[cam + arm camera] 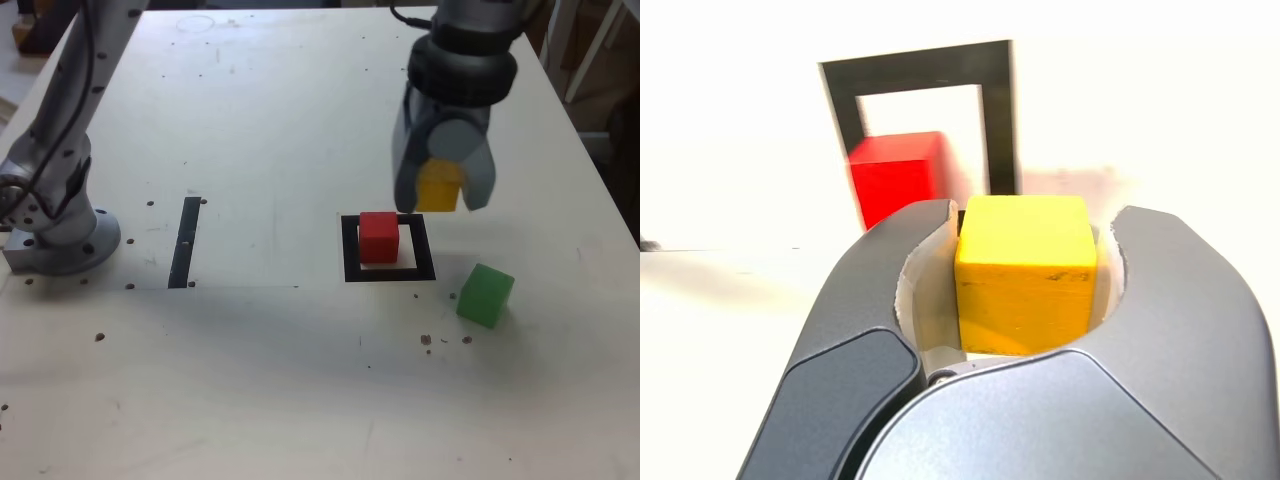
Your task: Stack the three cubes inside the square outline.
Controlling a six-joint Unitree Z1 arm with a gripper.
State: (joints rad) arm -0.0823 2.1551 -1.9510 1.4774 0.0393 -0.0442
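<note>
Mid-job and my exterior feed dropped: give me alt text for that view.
The gripper holds the yellow cube in the air, just to the exterior view's right of the black square outline. The red cube sits inside the outline; the green cube rests on the table outside it, nearer the camera.

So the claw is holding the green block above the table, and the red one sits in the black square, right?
Not quite: the gripper holds the yellow cube, as the exterior view shows. The green cube lies on the table, and the red cube does sit in the square outline.
</note>
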